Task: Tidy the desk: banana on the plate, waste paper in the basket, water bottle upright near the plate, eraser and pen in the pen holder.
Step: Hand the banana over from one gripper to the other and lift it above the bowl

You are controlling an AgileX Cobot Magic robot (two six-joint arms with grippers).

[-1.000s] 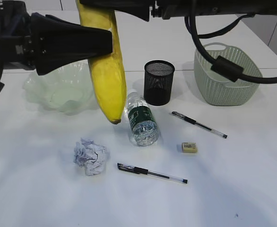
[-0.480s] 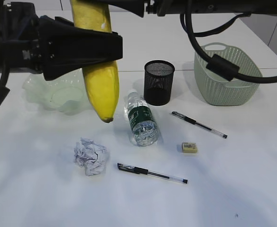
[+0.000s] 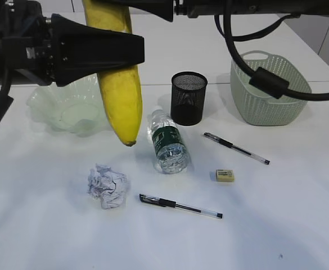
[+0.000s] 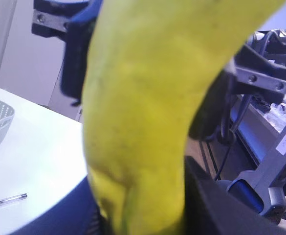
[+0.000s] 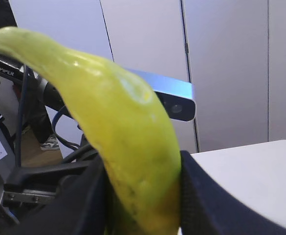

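Note:
A large yellow banana (image 3: pixel 122 101) hangs upright in the air, just right of the clear glass plate (image 3: pixel 68 109). My left gripper (image 3: pixel 119 50) is shut on its middle, and my right gripper (image 3: pixel 153 7) holds its top at the frame's edge. In the left wrist view the banana (image 4: pixel 143 98) fills the space between the jaws (image 4: pixel 143 205). It does the same in the right wrist view (image 5: pixel 118 127), between those jaws (image 5: pixel 140 196). The water bottle (image 3: pixel 167 140) lies on its side. Crumpled paper (image 3: pixel 108 186), two pens (image 3: pixel 235 148) (image 3: pixel 180 206) and an eraser (image 3: pixel 225 175) lie on the table.
The black mesh pen holder (image 3: pixel 189 97) stands behind the bottle. The pale green basket (image 3: pixel 268 90) stands at the back right. The right arm's cable hangs over the basket.
The banana has shifted a little to the left. My left gripper has moved right, further across the banana.

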